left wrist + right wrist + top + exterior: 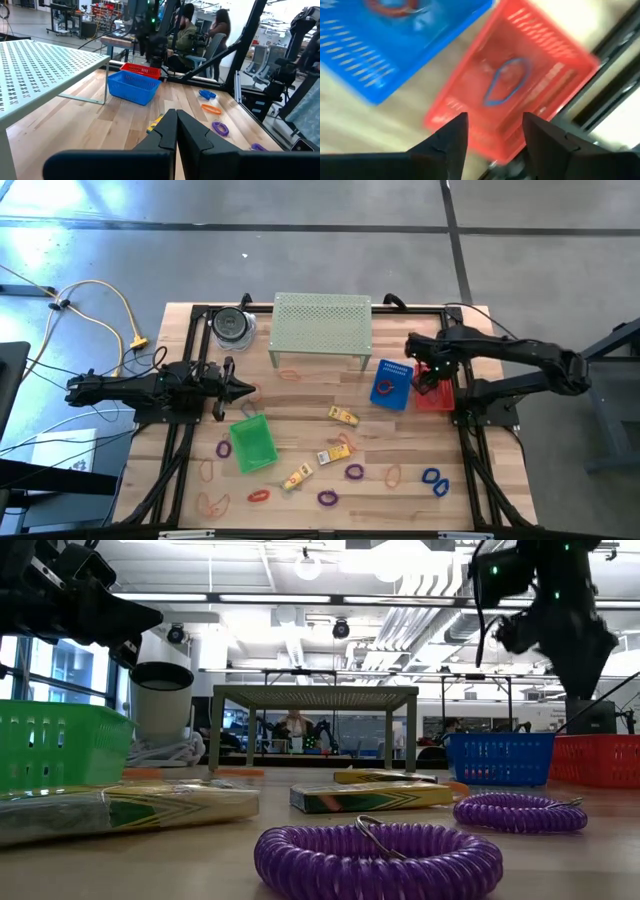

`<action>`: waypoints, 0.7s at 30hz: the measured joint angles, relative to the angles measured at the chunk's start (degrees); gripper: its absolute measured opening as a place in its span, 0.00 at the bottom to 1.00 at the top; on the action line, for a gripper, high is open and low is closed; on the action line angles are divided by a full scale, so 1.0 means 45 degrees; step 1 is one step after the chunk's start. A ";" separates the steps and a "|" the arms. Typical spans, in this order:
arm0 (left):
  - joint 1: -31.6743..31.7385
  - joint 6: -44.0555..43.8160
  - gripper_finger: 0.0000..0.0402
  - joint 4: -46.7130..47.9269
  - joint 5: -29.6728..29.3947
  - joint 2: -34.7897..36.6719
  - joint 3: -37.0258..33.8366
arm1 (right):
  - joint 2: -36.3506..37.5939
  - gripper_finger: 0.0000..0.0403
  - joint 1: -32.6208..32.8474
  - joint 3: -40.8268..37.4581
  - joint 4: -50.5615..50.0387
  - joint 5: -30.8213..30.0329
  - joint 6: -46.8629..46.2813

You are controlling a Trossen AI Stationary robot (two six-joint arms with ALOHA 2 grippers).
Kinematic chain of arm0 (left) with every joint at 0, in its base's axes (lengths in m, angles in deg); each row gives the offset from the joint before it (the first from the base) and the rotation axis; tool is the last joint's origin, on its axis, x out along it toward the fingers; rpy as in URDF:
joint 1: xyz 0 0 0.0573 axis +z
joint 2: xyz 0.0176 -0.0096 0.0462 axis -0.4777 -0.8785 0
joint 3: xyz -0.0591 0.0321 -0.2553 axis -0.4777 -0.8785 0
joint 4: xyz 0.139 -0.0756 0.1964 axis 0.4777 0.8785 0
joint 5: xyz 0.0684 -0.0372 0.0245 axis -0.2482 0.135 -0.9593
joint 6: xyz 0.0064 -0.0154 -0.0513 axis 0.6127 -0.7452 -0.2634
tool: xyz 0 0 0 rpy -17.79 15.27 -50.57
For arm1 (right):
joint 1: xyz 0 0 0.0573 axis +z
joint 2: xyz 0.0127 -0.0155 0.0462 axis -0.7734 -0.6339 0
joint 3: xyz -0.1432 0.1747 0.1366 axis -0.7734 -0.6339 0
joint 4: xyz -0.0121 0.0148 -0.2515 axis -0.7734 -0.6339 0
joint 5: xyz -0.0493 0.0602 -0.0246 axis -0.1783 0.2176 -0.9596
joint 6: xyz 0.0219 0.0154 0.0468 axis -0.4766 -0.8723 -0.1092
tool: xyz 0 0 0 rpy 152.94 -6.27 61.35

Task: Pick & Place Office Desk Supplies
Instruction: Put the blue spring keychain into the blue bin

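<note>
Right gripper [492, 132], fingers apart and empty, hangs above the red basket [560, 65], in which a blue loop [506, 82] lies. The blue basket [392, 385] just beside it holds a red loop [394, 6]. Left gripper [176, 131], fingers pressed together and holding nothing, waits over the bench [300, 410] near the green basket [252, 443]. Purple loops [378, 860], further loops and yellow packets [343, 416] lie scattered on the bench's near half.

You have a red basket [540, 75] holding a blue loop [505, 82], a blue basket [392, 383], a green basket [252, 443], purple coils [378, 858], and a pale-green perforated shelf [322, 320].
</note>
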 joint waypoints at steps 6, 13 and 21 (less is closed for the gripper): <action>0.0002 -0.0005 0.00 0.0000 0.0000 0.0000 0.0000 | 0.0649 0.35 0.1224 0.0584 -0.0131 0.2545 -0.1226; 0.0000 -0.0005 0.00 0.0000 0.0000 0.0000 0.0000 | 0.1297 0.28 0.4691 0.0579 0.1211 0.4521 -0.3804; 0.0000 -0.0057 0.00 0.0005 0.0044 -0.0005 0.0000 | 0.1251 0.24 0.9518 0.0574 0.3533 0.3022 -0.7608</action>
